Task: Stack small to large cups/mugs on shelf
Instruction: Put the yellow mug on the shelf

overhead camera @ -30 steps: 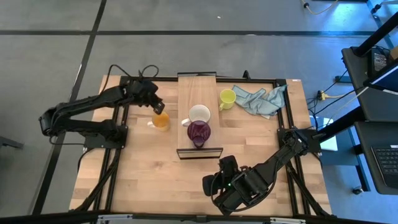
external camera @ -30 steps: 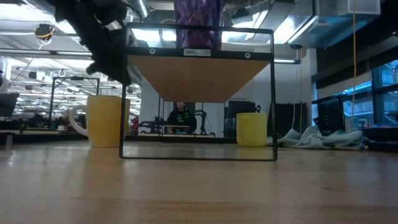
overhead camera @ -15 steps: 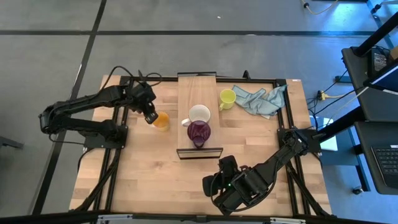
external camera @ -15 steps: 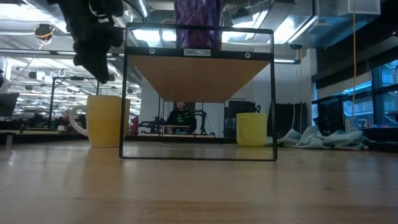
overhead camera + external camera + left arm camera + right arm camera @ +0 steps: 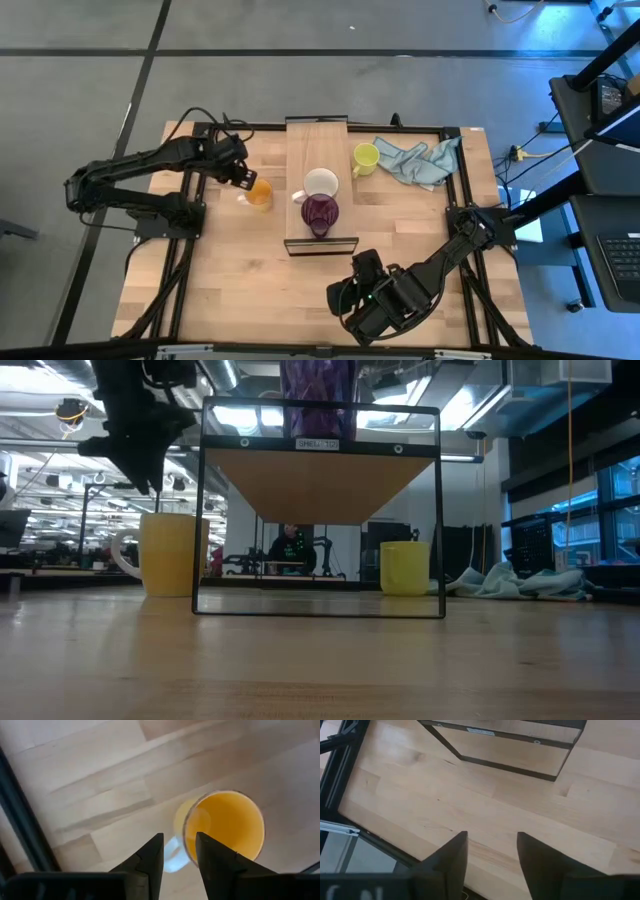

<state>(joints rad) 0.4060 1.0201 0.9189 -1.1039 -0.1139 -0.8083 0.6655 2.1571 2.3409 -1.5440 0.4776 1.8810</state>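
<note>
An orange mug (image 5: 259,193) with a pale handle (image 5: 172,860) stands upright on the table, left of the shelf (image 5: 317,140). A white mug (image 5: 321,183) and a dark purple mug (image 5: 319,212) stand on the shelf board, the purple one nearer its dark frame (image 5: 320,243). A yellow mug (image 5: 365,157) stands on the table, right of the shelf. My left gripper (image 5: 243,178) hovers above the orange mug's handle side (image 5: 179,836), open a little and empty. My right gripper (image 5: 365,295) is open and empty near the table's front edge.
A blue-grey cloth (image 5: 420,160) lies crumpled at the far right, beside the yellow mug. In the low view the shelf board (image 5: 318,485) sits raised on its dark frame (image 5: 320,510). Bare tabletop (image 5: 485,805) lies between the frame and my right gripper.
My left gripper has moved toward the table's left edge, from above the orange mug's right side to above its handle side, and has turned about. It stays above the mug. The mugs have kept still.
</note>
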